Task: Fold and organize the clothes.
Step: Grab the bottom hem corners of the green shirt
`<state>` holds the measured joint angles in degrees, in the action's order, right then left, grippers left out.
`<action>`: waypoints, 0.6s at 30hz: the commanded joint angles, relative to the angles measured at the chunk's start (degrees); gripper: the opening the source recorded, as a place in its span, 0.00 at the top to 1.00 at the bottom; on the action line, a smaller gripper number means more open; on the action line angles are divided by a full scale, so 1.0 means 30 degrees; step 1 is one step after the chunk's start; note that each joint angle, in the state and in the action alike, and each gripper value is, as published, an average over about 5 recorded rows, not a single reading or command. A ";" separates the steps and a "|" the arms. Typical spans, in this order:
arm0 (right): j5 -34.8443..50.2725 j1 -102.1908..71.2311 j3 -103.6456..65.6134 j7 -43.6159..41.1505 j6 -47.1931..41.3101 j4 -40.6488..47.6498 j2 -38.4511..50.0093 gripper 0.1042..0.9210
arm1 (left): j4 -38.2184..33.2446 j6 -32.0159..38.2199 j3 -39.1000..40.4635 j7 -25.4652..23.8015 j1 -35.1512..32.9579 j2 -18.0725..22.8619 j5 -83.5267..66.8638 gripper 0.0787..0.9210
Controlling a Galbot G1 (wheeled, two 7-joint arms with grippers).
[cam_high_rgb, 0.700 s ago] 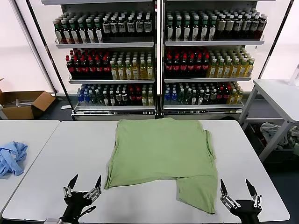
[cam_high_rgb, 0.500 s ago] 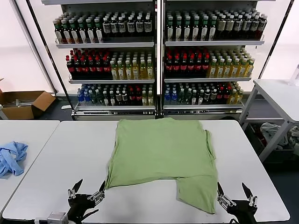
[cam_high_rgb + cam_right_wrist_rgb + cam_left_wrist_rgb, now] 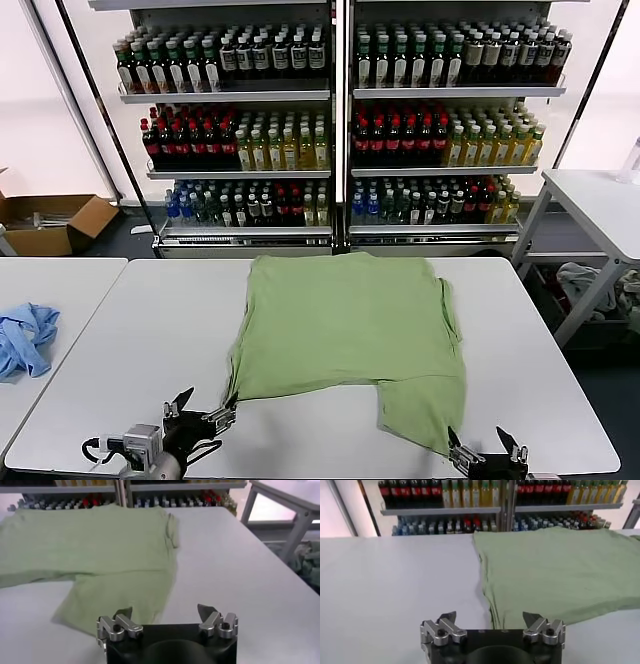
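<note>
The light green shirt point(image 3: 350, 330) lies spread flat on the white table point(image 3: 130, 340), back side up, with one flap reaching toward the front right corner point(image 3: 425, 415). My left gripper point(image 3: 200, 412) stands open at the table's front edge, just left of the shirt's front left corner point(image 3: 495, 622), holding nothing. At the front right, my right gripper point(image 3: 485, 452) is open too, low and close beside the shirt's flap point(image 3: 120, 595). Both wrist views show the shirt point(image 3: 555, 570) ahead of wide-apart jaws. Collar, buttons and print are hidden.
A light blue cloth point(image 3: 25, 338) lies on a second table at the left. Shelves of bottled drinks point(image 3: 340, 130) stand behind. Another white table point(image 3: 600, 205) is at the right, with a cardboard box point(image 3: 50, 220) on the floor far left.
Both grippers have drawn back and down toward the front edge, still open. The shirt has not moved.
</note>
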<state>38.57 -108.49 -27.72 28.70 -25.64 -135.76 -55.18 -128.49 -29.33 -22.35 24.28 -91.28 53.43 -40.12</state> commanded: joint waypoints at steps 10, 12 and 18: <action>-0.0060 0.0806 0.0940 -0.0652 -0.0469 0.0410 -0.0270 0.12 | 0.2140 -0.0631 0.0999 -0.0458 0.2211 0.0586 -0.0836 0.12; -0.0040 0.0893 0.0986 -0.0645 -0.0439 0.0466 -0.0282 0.12 | 0.2115 -0.0575 0.1167 -0.0548 0.2065 0.0627 -0.0674 0.12; 0.0018 0.1142 0.1146 -0.0690 -0.0400 0.0659 -0.0334 0.12 | 0.2279 -0.0401 0.1392 -0.0683 0.2074 0.0688 -0.0398 0.12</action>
<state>38.69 -105.42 -24.61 26.95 -26.59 -133.90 -56.21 -123.19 -30.44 -19.04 22.67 -86.16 55.38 -41.61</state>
